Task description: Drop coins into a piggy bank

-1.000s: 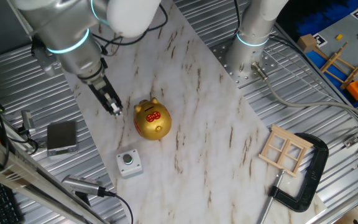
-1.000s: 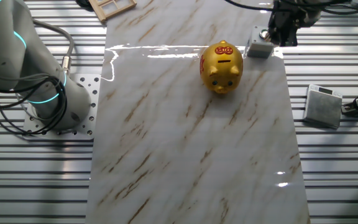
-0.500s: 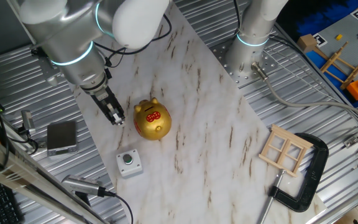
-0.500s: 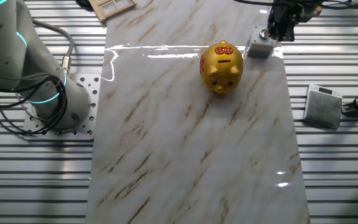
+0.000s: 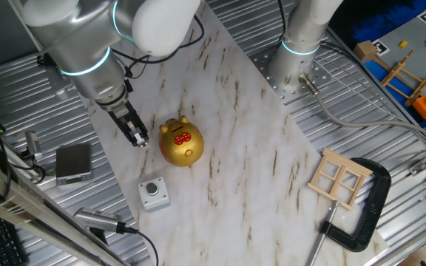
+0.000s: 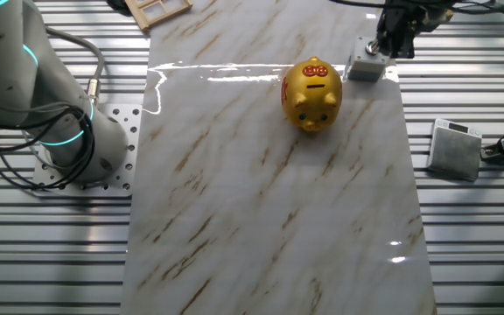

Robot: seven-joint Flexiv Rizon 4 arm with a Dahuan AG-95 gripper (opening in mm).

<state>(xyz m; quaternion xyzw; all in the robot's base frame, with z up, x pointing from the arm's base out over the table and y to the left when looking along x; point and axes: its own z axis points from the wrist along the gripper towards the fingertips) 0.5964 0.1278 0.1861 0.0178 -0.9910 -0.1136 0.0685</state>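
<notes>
white marble-look tabletop (image 5: 250, 155) with brown veins, laid as a slab over ribbed metal rails. gold piggy bank (image 5: 180, 142) stands upright on the slab, red marks and dark slot on top, toward the slab's left part in one fixed view; in the other fixed view it sits at the far end, snout facing near. tool (image 5: 137, 140) hangs just left of the pig, tilted, tips close to the slab; fingers look nearly together but too small to see, cannot tell if it holds anything. small grey box with green button (image 5: 153, 193) sits near the slab's edge, in front of the pig. second arm base (image 5: 299, 46) is bolted at the far side. wooden window frame (image 5: 339, 177) lies at the slab's right end, touching a black c-clamp (image 5: 366, 210). grey block (image 5: 74, 162) rests on the rails left of the slab. colourful toy pieces sit far right.
</notes>
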